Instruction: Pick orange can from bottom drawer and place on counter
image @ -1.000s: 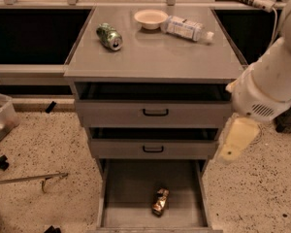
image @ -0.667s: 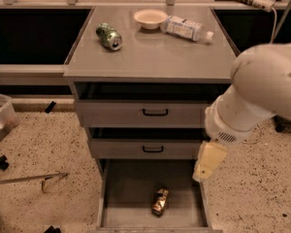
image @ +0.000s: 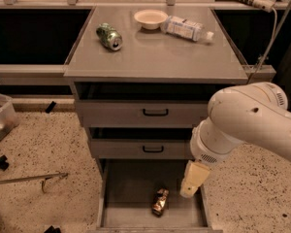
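The orange can [image: 160,201], dented and shiny, lies on its side on the grey floor of the open bottom drawer [image: 126,198]. My gripper [image: 191,179] hangs at the end of the white arm over the drawer's right side, a little above and to the right of the can, not touching it. The counter [image: 160,57] is the grey worktop above the three drawers.
On the counter lie a green can [image: 109,36], a white bowl [image: 151,18] and a plastic bottle [image: 188,29]. The two upper drawers [image: 155,113] with black handles are partly open. A clear bin [image: 0,120] and a metal tool [image: 26,179] lie on the speckled floor at left.
The arm has swung left and down, bringing the gripper from beside the cabinet's right edge to over the bottom drawer near the can. The can has not moved.
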Tool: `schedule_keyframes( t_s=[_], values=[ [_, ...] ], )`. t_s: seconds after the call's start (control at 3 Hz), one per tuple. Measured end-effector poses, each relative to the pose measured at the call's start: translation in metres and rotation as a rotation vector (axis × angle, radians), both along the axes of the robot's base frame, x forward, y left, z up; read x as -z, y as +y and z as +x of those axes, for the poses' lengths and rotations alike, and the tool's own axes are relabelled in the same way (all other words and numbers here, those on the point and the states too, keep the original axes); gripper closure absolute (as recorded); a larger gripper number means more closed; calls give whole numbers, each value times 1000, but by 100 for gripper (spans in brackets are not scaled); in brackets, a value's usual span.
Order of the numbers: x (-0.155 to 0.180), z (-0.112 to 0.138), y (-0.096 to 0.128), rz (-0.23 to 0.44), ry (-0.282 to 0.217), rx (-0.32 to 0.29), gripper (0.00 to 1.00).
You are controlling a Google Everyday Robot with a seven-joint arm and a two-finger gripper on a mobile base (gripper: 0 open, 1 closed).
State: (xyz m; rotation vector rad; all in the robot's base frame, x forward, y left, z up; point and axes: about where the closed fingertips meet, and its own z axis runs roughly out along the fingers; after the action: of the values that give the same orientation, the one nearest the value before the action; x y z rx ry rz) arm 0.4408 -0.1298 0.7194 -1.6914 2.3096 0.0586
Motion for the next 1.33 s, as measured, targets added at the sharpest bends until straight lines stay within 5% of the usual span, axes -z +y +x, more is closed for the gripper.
schedule_keyframes(
  t_s=[0.33,0.67,1.33],
  values=[
    [25,-4,2,-29,6,-31,0],
    [79,0,-9,34,16,-41,0],
    [169,39,-37,255,78,-134,0]
  ],
)
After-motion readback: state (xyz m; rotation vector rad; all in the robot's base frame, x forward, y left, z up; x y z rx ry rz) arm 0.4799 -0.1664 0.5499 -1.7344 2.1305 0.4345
